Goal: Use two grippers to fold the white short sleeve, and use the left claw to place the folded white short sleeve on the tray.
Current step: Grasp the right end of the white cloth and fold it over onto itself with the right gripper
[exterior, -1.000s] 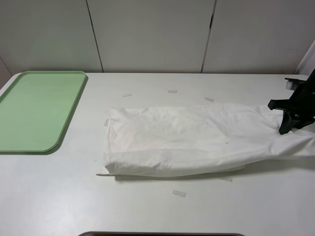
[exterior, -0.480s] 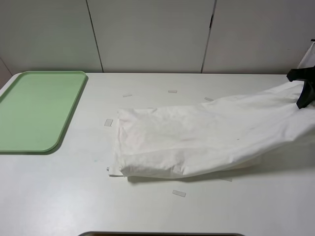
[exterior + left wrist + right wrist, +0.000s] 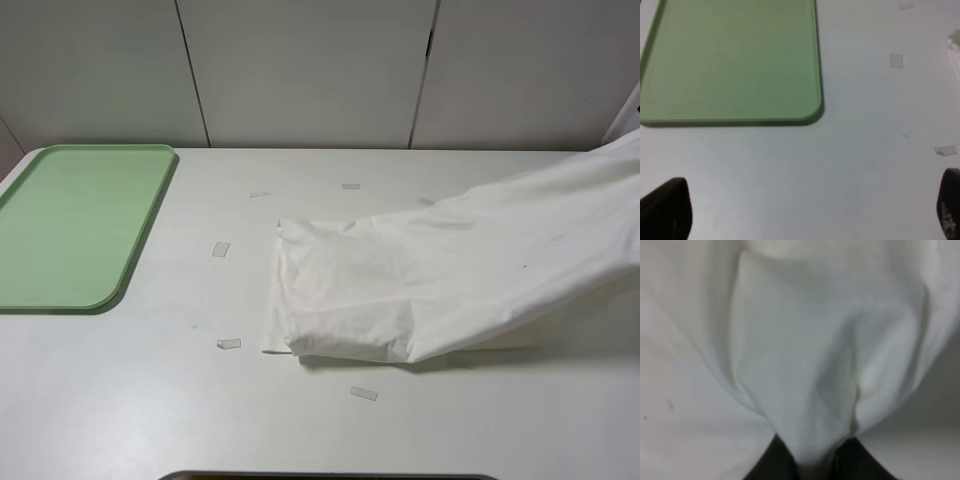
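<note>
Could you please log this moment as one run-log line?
right gripper: shut on white short sleeve, right end raised above table | left gripper: open, empty, over table beside tray | tray: nothing on it

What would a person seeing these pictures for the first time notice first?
The white short sleeve dominates: one end lies bunched on the middle of the table, the other rises off the right side, pinched in the right gripper. At the far left lies the pale green tray, with nothing on it.
</note>
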Available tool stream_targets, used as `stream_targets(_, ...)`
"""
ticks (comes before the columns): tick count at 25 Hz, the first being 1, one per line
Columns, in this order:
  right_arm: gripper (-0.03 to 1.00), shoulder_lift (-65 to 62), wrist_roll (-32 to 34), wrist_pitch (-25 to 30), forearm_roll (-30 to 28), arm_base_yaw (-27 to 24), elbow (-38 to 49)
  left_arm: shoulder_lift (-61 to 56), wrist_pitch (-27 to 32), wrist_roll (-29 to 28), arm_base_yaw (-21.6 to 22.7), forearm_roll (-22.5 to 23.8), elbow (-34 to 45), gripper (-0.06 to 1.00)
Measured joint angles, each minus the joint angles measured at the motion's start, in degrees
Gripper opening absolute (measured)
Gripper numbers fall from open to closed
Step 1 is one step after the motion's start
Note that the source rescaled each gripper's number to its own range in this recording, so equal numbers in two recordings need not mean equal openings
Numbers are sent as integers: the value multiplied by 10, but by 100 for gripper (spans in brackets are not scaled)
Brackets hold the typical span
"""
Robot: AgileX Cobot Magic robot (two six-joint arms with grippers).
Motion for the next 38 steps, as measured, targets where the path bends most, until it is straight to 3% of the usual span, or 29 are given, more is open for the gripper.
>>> stream_targets(8, 10, -7, 11, 24, -33, 0, -99, 0, 0, 0, 0, 0, 0, 98)
stream_targets(14, 10, -11, 14, 26, -38, 4, -104, 0, 0, 0, 0, 0, 0, 98)
stream_targets(20, 10, -12, 34, 26, -104, 109, -83, 0, 0, 0, 0, 0, 0, 98)
stream_targets(24, 10, -12, 57, 23, -164, 134, -31, 0, 0, 0, 0, 0, 0, 98)
stream_targets(28, 10, 5, 102, -31, -236, 127, 44, 0, 0, 0, 0, 0, 0, 98)
stream_targets(32, 10, 31, 121, -86, -254, 126, 67, 0, 0, 0, 0, 0, 0, 98)
stream_targets(38, 10, 89, 160, -104, -259, 129, 70, 0, 0, 0, 0, 0, 0, 98)
